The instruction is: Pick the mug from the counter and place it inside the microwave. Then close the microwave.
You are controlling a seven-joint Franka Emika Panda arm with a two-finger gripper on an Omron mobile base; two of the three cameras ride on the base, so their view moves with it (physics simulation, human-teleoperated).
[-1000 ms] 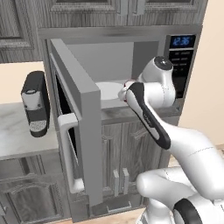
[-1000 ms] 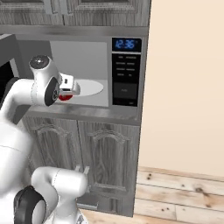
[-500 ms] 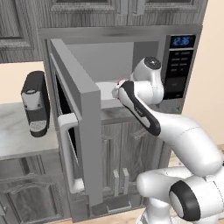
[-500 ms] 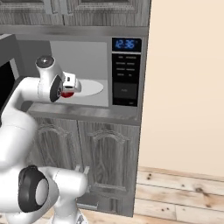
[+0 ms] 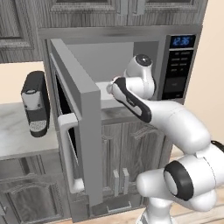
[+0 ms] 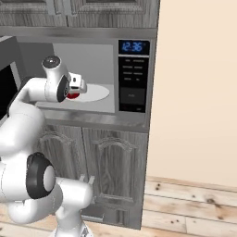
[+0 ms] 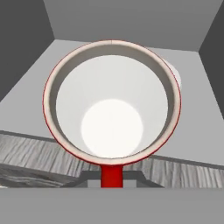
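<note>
- We hold the mug (image 7: 112, 103) in our gripper (image 6: 74, 90); its fingers are pressed tight on the mug's handle side, and the red cup hangs below the hand.
- In the hand view we look straight down into the mug's white inside, with the grey floor and walls of the microwave (image 5: 131, 65) around it.
- In the right base view the mug (image 6: 71, 96) is at the front left of the open cavity, just beside the pale round plate (image 6: 97, 92) on the microwave floor. We cannot tell if it already touches the floor or is a little above it.
- The microwave door (image 5: 81, 113) stands wide open, swung out to the left, with its pale handle (image 5: 65, 148) toward us.
- The picking part is done, we judge: the mug is off the counter (image 5: 22, 135) and at the mouth of the microwave.
- What is left: to bring the mug further in, put it down, open the fingers, pull the arm out, and then push the door shut.
- The coffee machine (image 5: 35, 105) stands on the counter, well apart from our work.
</note>
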